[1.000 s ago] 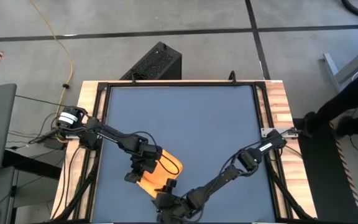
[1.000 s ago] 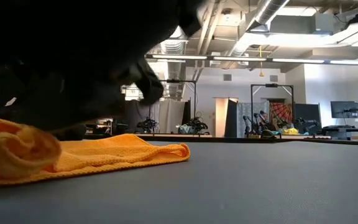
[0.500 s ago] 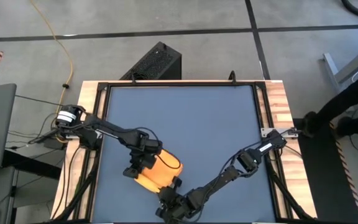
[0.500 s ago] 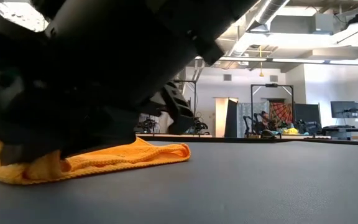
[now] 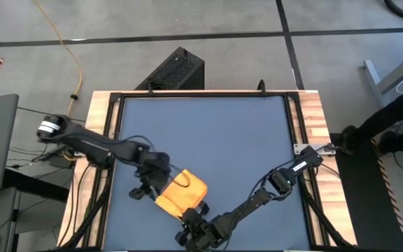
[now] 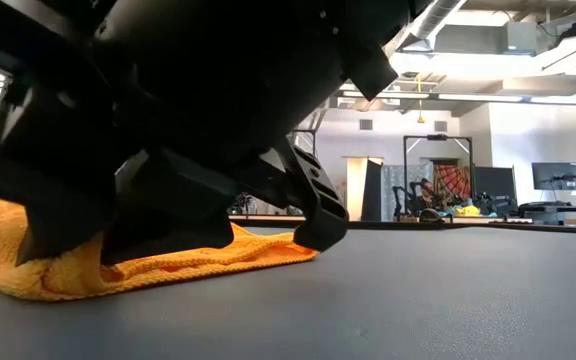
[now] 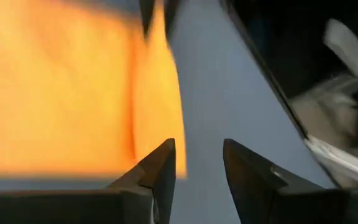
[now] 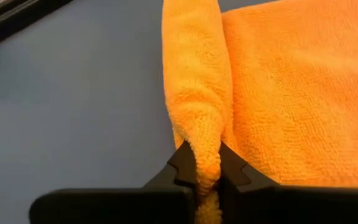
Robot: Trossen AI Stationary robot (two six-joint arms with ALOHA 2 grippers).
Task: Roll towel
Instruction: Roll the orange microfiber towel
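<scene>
The yellow towel [image 5: 182,192] lies bunched on the dark blue tabletop near its front edge, left of centre. The low view also shows it [image 6: 258,255], behind a dark gripper body. My right gripper [image 5: 196,213] sits at the towel's near edge, shut on a raised fold of the towel [image 8: 291,93]. My left gripper [image 5: 149,192] stands at the towel's left side. Its fingers [image 7: 196,165] are open over bare table, with the towel's edge [image 7: 61,87] just beside one of them. My right gripper pinches the near end of a raised fold of the towel [image 8: 205,140] between its two fingertips. The ridge runs away from the fingers, which come low from the table's near side. The rest of the towel lies slack on the table.
Bare tabletop [image 5: 257,140] stretches toward the far and right edges. Wooden frame strips [image 5: 312,126] border the table. A black box [image 5: 177,70] stands on the floor beyond the far edge, and a person's dark legs [image 5: 390,119] show to the right of the table.
My left gripper has come off the towel and lifted, staying beside it. My right gripper has closed in on the towel's near edge. The towel has been gathered into a shorter, more compact heap, its far right corner about where it was.
</scene>
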